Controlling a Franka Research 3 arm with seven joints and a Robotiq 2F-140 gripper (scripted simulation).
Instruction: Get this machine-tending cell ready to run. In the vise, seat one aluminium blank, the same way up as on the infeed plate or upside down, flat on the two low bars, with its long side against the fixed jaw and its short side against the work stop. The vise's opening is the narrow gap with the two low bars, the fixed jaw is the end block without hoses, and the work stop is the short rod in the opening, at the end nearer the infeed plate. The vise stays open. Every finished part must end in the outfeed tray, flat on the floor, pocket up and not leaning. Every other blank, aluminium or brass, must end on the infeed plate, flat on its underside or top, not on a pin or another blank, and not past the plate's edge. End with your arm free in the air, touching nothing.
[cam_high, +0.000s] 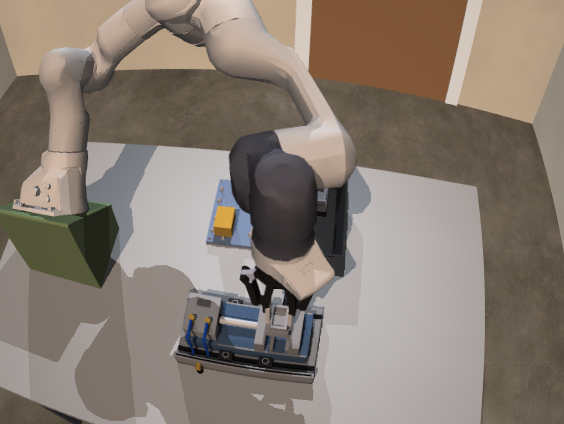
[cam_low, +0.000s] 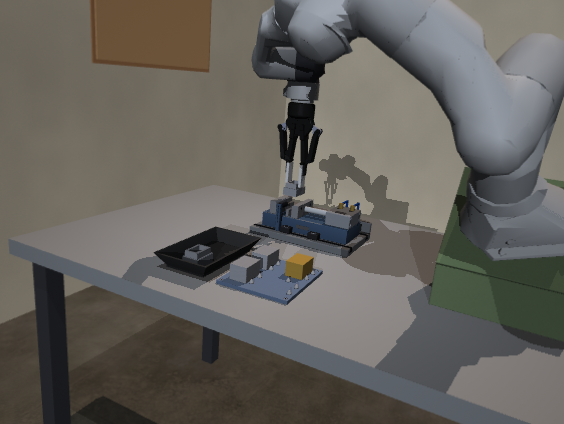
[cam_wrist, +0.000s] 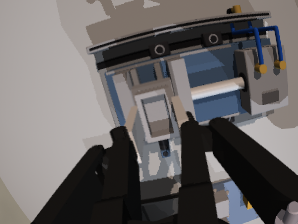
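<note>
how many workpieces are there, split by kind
finished parts: 2, one in the outfeed tray at, one in the claw over the vise at
aluminium blanks: 2, and, on the infeed plate
brass blanks: 1, same plate
total: 5

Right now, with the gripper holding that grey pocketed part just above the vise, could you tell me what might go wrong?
1. The part hangs low over the vise; a sideways move before lifting could clip a jaw and twist it in the gripper.
2. The tray already holds a pocketed part; setting this one on it would probably leave it leaning.
</note>
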